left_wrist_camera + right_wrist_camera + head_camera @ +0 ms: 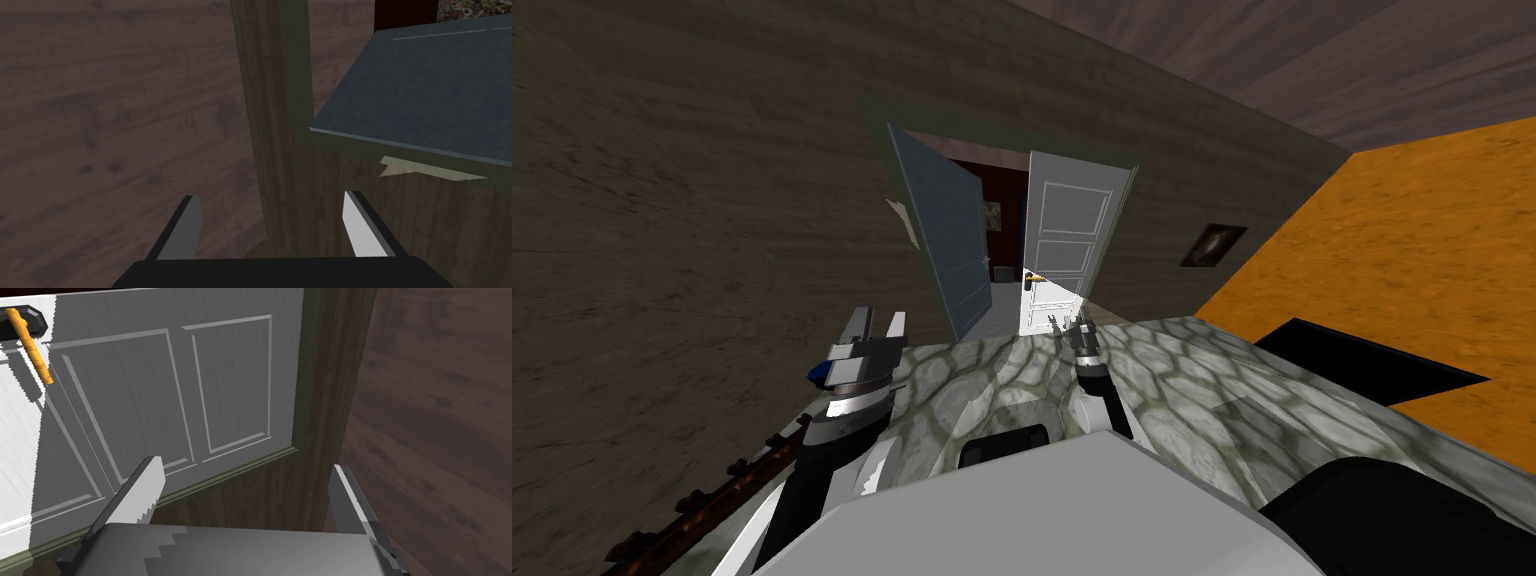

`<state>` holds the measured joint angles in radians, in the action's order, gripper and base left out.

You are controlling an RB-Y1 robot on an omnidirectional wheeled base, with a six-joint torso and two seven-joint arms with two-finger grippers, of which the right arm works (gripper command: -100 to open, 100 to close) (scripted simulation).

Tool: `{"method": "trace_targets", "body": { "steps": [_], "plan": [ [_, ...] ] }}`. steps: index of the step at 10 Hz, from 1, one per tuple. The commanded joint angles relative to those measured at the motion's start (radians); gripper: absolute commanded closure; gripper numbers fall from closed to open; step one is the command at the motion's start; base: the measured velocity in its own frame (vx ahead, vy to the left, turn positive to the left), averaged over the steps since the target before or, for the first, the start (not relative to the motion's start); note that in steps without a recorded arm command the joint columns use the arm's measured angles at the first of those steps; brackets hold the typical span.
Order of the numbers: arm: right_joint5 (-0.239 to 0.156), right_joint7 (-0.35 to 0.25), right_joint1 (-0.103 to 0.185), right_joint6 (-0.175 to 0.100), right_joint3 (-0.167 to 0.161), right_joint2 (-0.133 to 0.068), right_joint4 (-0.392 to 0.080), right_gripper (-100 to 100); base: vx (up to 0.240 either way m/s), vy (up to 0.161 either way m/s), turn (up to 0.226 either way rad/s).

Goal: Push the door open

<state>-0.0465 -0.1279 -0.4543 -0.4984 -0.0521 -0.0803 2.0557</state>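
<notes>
Hovering near white door (pixel 150 388), below orange handle (pixel 32 348): right gripper (pixel 245 480), fingers (pixel 142 488) spread, empty. Left gripper (pixel 272 212) left of door, spread, empty.

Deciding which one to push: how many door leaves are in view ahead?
2. A grey-blue door stands swung open on the left; a white panelled door with an orange handle is to its right.

a narrow gap is lying open between the grey door (pixel 950 240) and the white door (pixel 1068 232), which is standing just ahead of the right gripper (pixel 1068 322).
</notes>
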Motion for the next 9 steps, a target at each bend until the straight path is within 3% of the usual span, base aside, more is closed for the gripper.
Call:
{"method": "trace_targets", "body": {
  "steps": [1,5,6,9],
  "plan": [
    [-0.008,-0.004,0.017,0.000,0.001,-0.014,-0.035,-100,0.093,0.006,0.039],
    [-0.030,-0.016,0.065,-0.003,0.005,-0.052,-0.132,-100,0.094,0.005,0.048],
    [-0.030,-0.016,0.065,-0.003,0.005,-0.052,-0.134,-100,0.073,-0.002,0.017],
    [-0.049,-0.025,0.105,-0.005,0.008,-0.083,-0.217,-100,0.075,0.001,0.049]
  ]
}}
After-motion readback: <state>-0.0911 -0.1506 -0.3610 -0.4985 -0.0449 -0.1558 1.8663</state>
